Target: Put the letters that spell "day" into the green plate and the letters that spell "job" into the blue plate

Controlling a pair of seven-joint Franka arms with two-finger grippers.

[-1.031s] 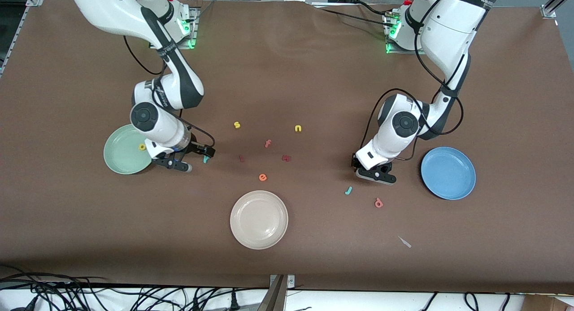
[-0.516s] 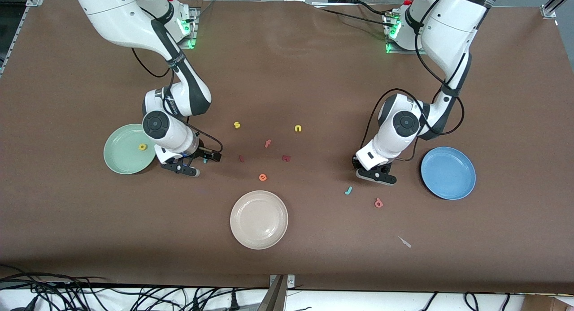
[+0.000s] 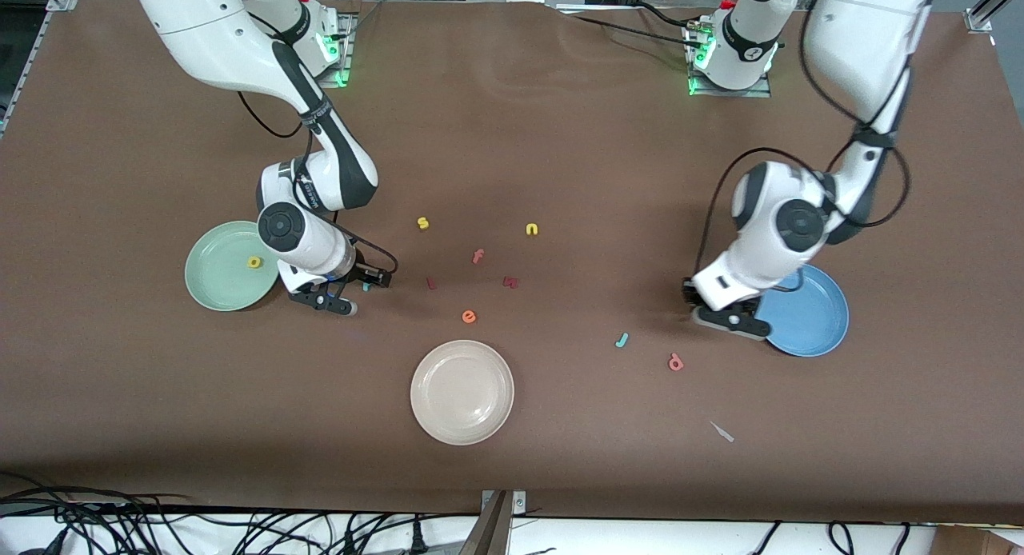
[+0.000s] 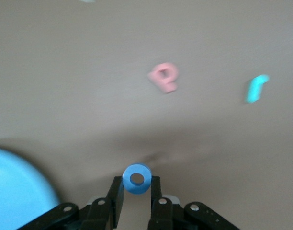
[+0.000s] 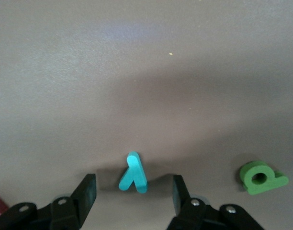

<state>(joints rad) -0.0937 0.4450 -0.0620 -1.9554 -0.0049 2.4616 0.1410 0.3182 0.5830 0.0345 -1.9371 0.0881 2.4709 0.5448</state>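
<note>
Teal y (image 5: 133, 173), green d (image 5: 260, 178), blue o (image 4: 137, 178), pink b (image 4: 163, 77), sky-blue plate (image 3: 816, 319).

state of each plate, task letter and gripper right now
green plate: holds yellow a
blue plate: no letters
blue o: gripped, lifted
left gripper: shut on o
teal y: on table between fingers
right gripper: open
teal j, pink b: on table

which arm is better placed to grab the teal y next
Right. The right claw is already down at the table with its fingers open on either side of the teal y, beside the green plate. The left claw is busy holding the blue o by the blue plate.
</note>
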